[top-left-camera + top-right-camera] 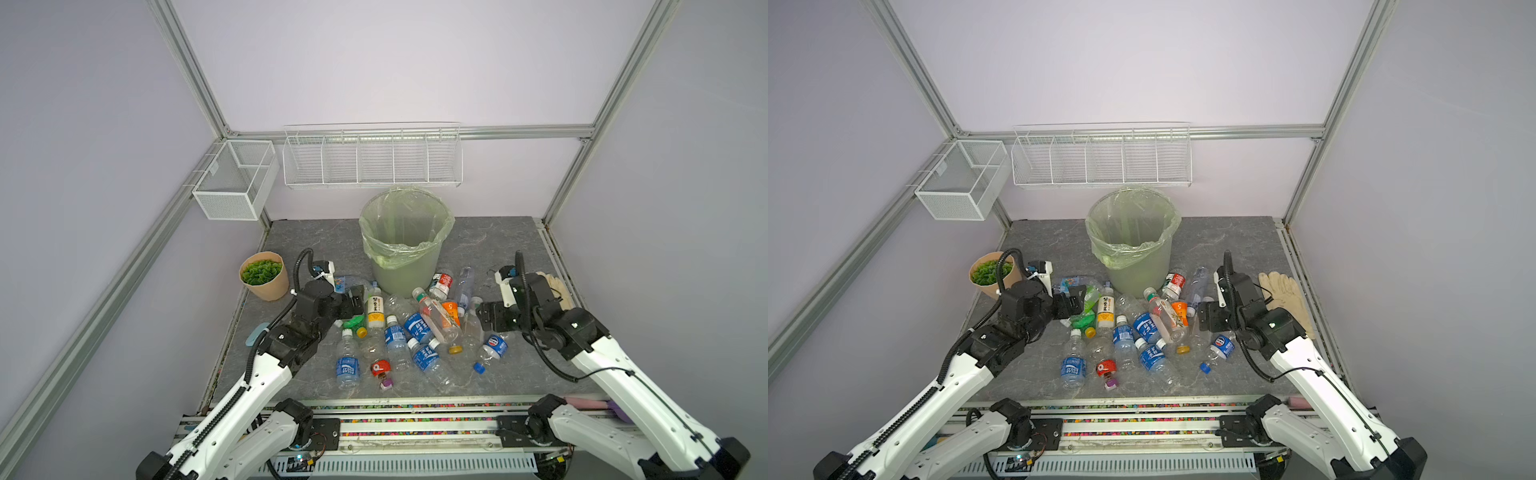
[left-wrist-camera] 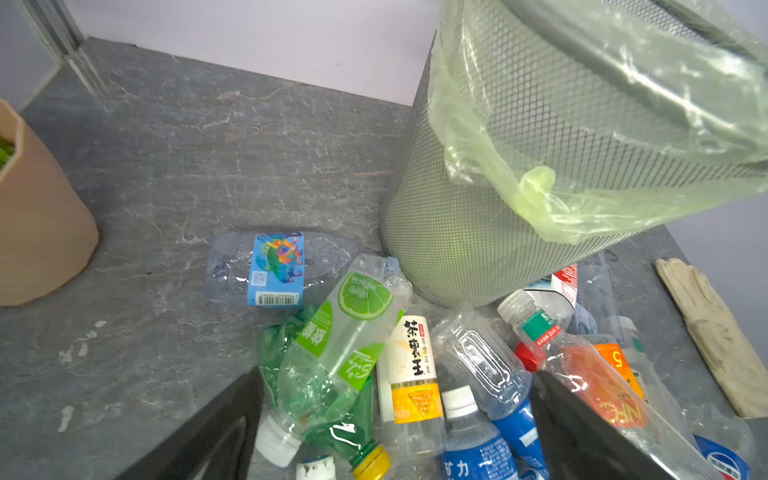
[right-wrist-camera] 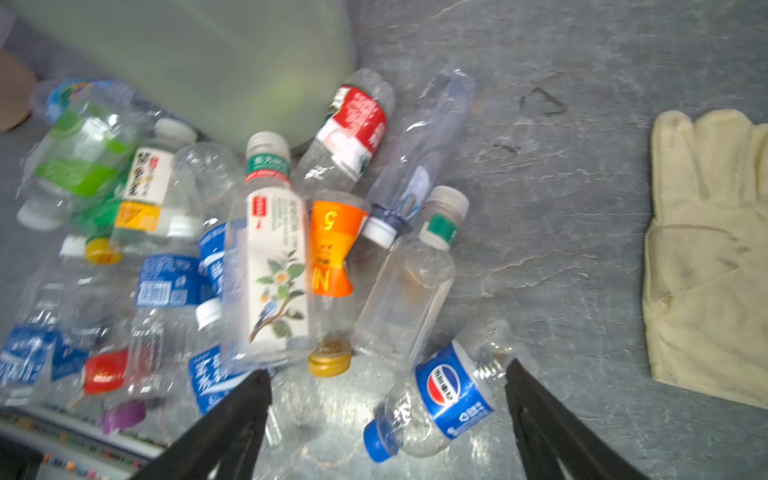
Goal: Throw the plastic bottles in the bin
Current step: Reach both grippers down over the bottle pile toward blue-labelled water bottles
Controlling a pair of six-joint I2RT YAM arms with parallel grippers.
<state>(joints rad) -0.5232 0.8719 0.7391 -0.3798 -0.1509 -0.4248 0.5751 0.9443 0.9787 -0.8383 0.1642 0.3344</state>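
**Item 1. Bottles** (image 1: 415,328): a heap on the table (image 1: 498,249), mid-scene, just near of the bin (image 1: 405,241). I see most lying on their sides, several overlapping.
- A red-label bottle (image 1: 441,284) lies just beside the bin's foot, on the right.
- A fish-label bottle (image 2: 276,270) lies apart at the heap's far left.
- A tea bottle (image 1: 375,311) and a crushed green bottle (image 1: 353,321) sit on the left edge.
- A Pepsi bottle (image 1: 494,347) sits on the near right edge.

**Item 2. Bin:** upright, far centre, with its bag folded over the rim.

**Item 3. Left gripper** (image 1: 356,300): jaws spread wide at the heap's left edge. In the left wrist view the green bottle and tea bottle show between them. I see nothing pinched.

**Item 4. Right gripper** (image 3: 386,371): jaws spread wide at the heap's right edge. In the right wrist view the Pepsi bottle shows between them, not pinched.

**Item 5. Surroundings:**
- Pot (image 1: 266,276), left of the heap.
- Glove (image 1: 1285,299), flat at the table's right edge.
- Baskets (image 1: 372,160), one on the far wall and one on the left wall.
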